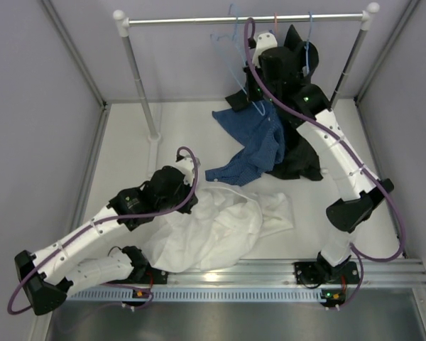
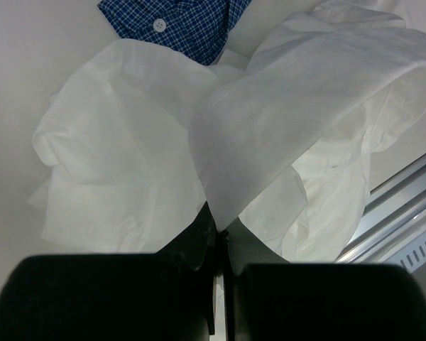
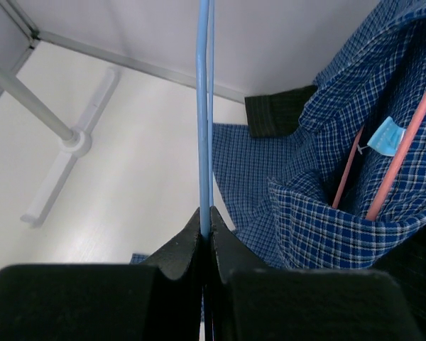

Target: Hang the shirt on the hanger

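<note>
The shirt (image 1: 216,227) is down on the bench (image 1: 128,142), a crumpled white heap near the front edge, between the two arm bases. One fold of it is pulled up into a peak, and the left fingers (image 2: 214,234) are closed tight on that peak: in the left wrist view the thin cloth runs straight down into the pinch. The rest of the cloth spills away from that grip to both sides, with the metal rail of the front edge just beyond it.

Across the bench, the hanger (image 3: 204,106) is up high at the back. The right fingers (image 3: 204,226) are clamped on its light-blue wire, two strands rising side by side out of the closed tips. From above, its triangle sits just left of the right arm's wrist, with the hook up by the rail (image 1: 199,20). Whether it is actually hooked on, I cannot tell.

Just beyond the white heap lies the blue checked shirt (image 1: 252,145), its sleeve end just beside the white cloth. It drapes upward onto a red hanger (image 3: 397,156), which shows inside its collar in the right wrist view. Beside it on the right is the black garment (image 1: 298,160), partly behind the right arm. A darker blue hanger (image 1: 309,42) hangs further right along the rail.
</note>
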Controlling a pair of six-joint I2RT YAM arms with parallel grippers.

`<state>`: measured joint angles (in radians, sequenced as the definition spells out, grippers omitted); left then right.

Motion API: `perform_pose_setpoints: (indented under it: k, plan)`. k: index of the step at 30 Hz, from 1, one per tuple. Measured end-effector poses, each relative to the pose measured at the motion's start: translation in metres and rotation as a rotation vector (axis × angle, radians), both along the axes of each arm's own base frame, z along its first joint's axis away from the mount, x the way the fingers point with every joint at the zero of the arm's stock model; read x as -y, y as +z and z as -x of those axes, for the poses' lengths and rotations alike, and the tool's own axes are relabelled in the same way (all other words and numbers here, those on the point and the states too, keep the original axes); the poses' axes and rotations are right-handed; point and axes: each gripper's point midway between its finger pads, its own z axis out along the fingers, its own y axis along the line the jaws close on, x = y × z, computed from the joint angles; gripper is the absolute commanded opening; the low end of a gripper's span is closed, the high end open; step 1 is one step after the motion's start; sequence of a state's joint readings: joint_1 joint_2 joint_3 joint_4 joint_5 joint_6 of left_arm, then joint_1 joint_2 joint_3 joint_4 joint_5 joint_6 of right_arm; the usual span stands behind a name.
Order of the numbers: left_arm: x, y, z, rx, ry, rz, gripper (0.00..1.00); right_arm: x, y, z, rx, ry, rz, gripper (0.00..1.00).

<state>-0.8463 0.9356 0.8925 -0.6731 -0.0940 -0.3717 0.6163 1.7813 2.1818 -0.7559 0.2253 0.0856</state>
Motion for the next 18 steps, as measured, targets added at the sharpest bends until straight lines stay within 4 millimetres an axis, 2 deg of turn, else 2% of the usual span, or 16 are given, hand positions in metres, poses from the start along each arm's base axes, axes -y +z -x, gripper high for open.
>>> perform_pose_setpoints:
  k: [8, 18]
  plan:
    - [-0.002, 0.003, 0.001, 0.010, 0.001, 0.011, 0.00, 0.001, 0.029, 0.002, 0.056, 0.008, -0.065, 0.00]
    - [-0.002, 0.004, 0.000, 0.014, 0.011, 0.013, 0.00, -0.002, 0.039, 0.003, 0.077, 0.049, -0.097, 0.00]
